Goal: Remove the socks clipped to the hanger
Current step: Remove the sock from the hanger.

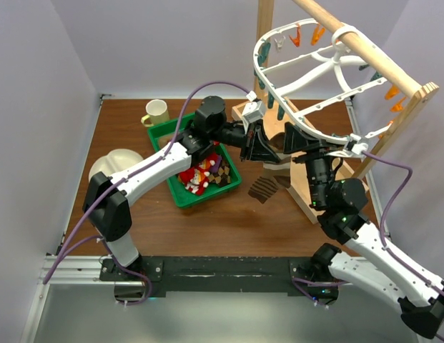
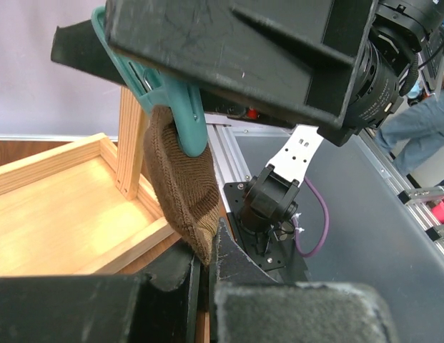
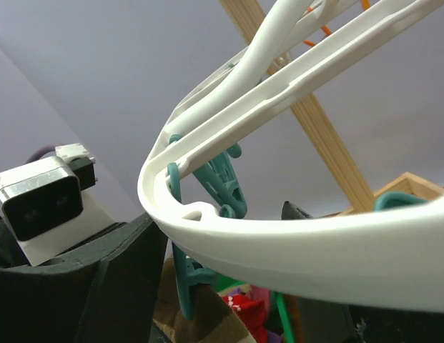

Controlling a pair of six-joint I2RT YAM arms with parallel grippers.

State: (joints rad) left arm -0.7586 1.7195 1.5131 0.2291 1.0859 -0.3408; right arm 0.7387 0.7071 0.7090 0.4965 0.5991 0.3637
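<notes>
The white hanger (image 1: 259,51) hangs from a wooden rail, and its rim (image 3: 314,250) crosses the right wrist view. A teal clip (image 2: 182,107) holds a brown sock (image 2: 180,182) by its top. My left gripper (image 2: 205,261) is shut on the sock's middle, below the hanger's near edge (image 1: 259,146). My right gripper (image 3: 218,221) is open, its jaws standing wide around the rim, the teal clip (image 3: 182,286) and the sock's top (image 3: 207,321). The clip lies close to that gripper's left finger. The sock's striped lower end hangs below my left gripper.
A green bin (image 1: 211,196) holding several socks (image 1: 200,177) sits left of the hanger. A yellow mug (image 1: 156,111) and a white rounded object (image 1: 114,163) are at the far left. The wooden stand's tray base (image 1: 302,187) and rail (image 1: 364,43) are at right. Orange and teal clips dangle from the hanger.
</notes>
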